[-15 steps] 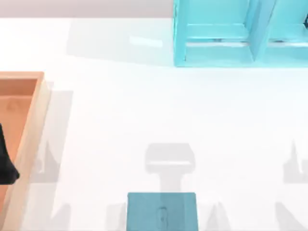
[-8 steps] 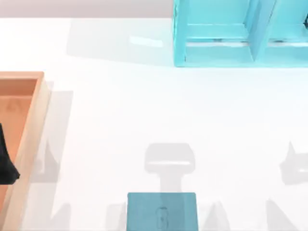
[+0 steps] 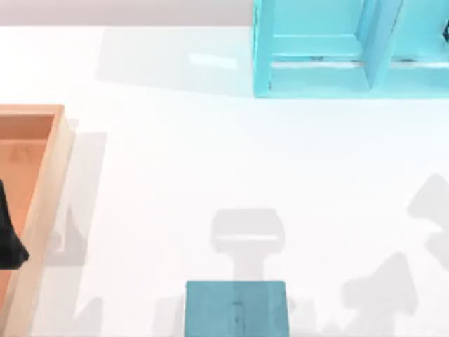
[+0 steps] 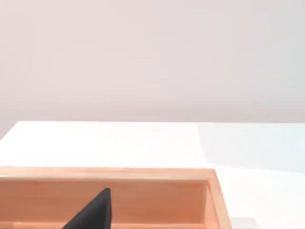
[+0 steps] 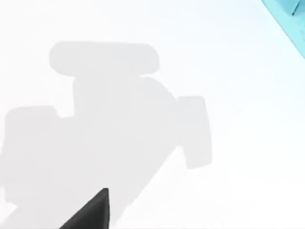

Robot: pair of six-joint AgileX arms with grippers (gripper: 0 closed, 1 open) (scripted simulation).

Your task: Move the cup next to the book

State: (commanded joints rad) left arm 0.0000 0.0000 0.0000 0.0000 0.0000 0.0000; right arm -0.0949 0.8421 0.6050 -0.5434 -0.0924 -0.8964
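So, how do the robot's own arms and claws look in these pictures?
Little of them is visible. The left claw appears as a plain matte black, tapered shape above the wooden tray; its wrist view gives a similar black wedge. The right claw is another black wedge. No cables or markings can be seen.

Left gripper (image 3: pixel 8 242) at the top view's left edge, seen as a dark, narrow shape hanging over the inside of the wooden tray (image 3: pixel 49 175), near the tray's long right wall and toward its near end. Tapered upward, broader and blunter at the lower end. In the left wrist view, shown as a black wedge above the tray's floor, pointed toward the tray's far wall and apart from it.

Right gripper (image 5: pixel 90 212) seen from its own wrist camera as a similar black wedge, held above the white tabletop without touching it. Position relative to the tray not readable.
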